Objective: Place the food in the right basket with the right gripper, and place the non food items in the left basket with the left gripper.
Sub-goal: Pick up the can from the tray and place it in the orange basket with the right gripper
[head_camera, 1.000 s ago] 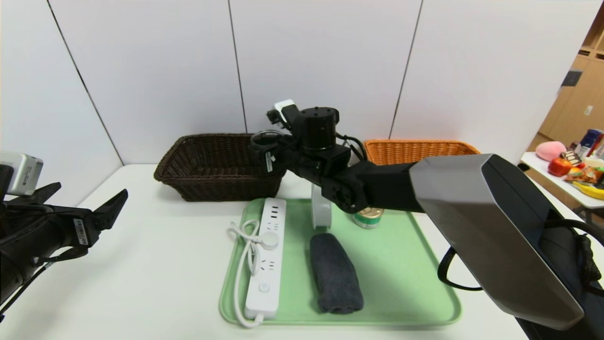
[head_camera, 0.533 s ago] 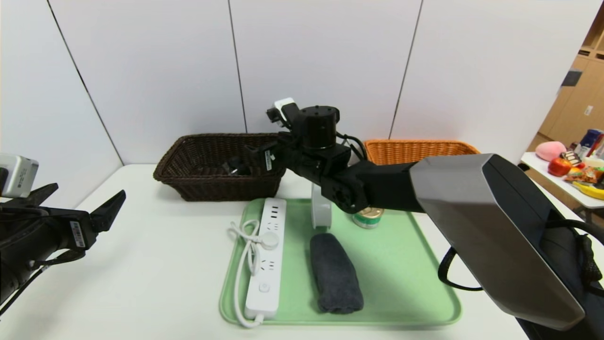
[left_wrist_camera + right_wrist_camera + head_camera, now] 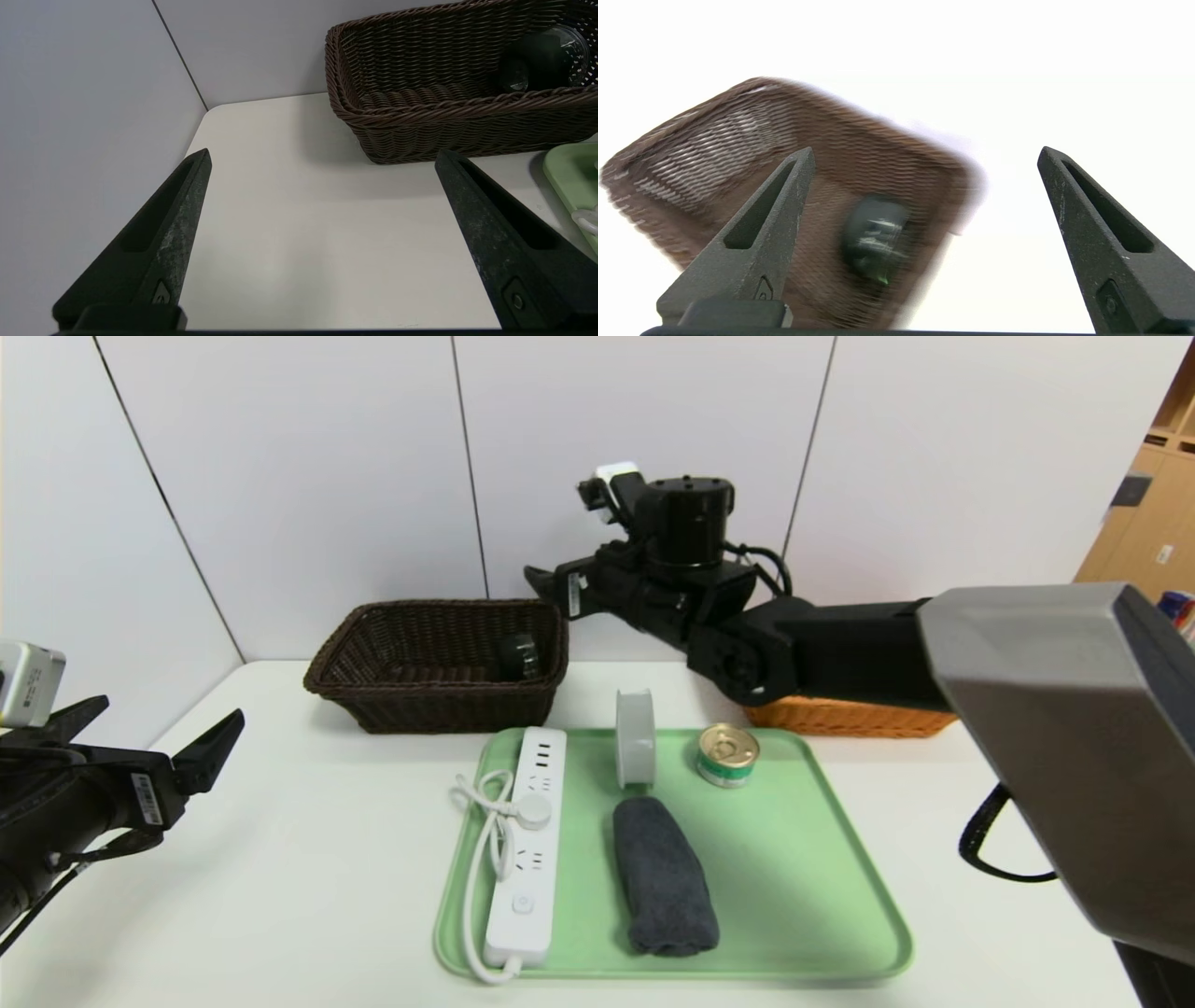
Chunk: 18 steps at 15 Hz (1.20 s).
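The clear glass dish (image 3: 518, 656) lies inside the dark brown left basket (image 3: 373, 686), at its right end. My right gripper (image 3: 549, 586) hangs open and empty in the air above that end; in its wrist view (image 3: 927, 154) the basket (image 3: 752, 140) and dish (image 3: 875, 238) are blurred below. The white power strip (image 3: 526, 845), grey towel (image 3: 663, 879), tape roll (image 3: 635, 737) and green tin (image 3: 728, 756) lie on the green tray (image 3: 803, 887). My left gripper (image 3: 168, 717) is open and empty at the far left (image 3: 322, 156). The green fruit is out of view.
The orange right basket (image 3: 840, 717) stands at the back right, mostly hidden behind my right arm. White wall panels close the back and left. The left wrist view shows the dark basket (image 3: 420, 121), the dish (image 3: 542, 65) and a tray corner (image 3: 567, 170).
My right gripper let the glass dish go into the dark basket, then rose and drew back to the right. The tape roll and tin are now uncovered. My left arm barely shifted.
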### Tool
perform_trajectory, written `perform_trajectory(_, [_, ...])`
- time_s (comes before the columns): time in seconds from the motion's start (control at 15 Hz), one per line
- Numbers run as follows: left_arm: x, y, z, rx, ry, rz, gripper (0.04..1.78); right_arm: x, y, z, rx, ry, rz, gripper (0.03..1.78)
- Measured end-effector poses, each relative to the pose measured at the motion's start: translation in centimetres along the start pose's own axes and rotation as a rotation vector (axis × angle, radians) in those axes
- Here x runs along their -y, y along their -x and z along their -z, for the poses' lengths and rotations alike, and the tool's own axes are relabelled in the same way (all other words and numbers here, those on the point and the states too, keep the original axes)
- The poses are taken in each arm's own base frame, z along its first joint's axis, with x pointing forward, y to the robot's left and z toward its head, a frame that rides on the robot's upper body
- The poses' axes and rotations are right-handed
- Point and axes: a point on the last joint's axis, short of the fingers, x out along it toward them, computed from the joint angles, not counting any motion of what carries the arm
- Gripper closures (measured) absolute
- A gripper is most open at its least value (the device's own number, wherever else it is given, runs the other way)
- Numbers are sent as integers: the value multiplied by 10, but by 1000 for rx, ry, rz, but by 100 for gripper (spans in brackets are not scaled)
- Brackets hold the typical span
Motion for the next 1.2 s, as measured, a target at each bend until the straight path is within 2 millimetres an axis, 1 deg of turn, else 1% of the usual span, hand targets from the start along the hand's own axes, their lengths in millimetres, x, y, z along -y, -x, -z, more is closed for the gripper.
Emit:
perform_trajectory(0.2, [0, -1, 0, -3, 4, 2, 13, 22, 33, -20, -26, 2, 49, 14])
perform_trajectory(0.27, [0, -2, 0, -4, 4, 2, 13, 28, 47, -22, -50, 4, 61, 14])
perform_trajectory(0.4, [0, -3, 1, -7, 5, 3, 13, 37, 83, -15, -122, 7, 78, 13])
perform_trajectory(0.53, [1, -4, 3, -18, 19, 4, 13, 43, 115, -3, -157, 9, 94, 12])
perform_trajectory(0.6, [1, -4, 3, -22, 23, 5, 13, 46, 129, 7, -157, 10, 102, 12])
perform_trajectory(0.8, [1, -7, 4, -29, 26, 6, 13, 50, 165, 38, -46, 26, 126, 12])
perform_trajectory(1.07, [2, -9, 6, -42, 36, 7, 13, 51, 206, 66, 98, 31, 154, 12])
perform_trajectory(1.2, [2, -10, 7, -46, 39, 8, 13, 50, 218, 75, 135, 25, 159, 12])
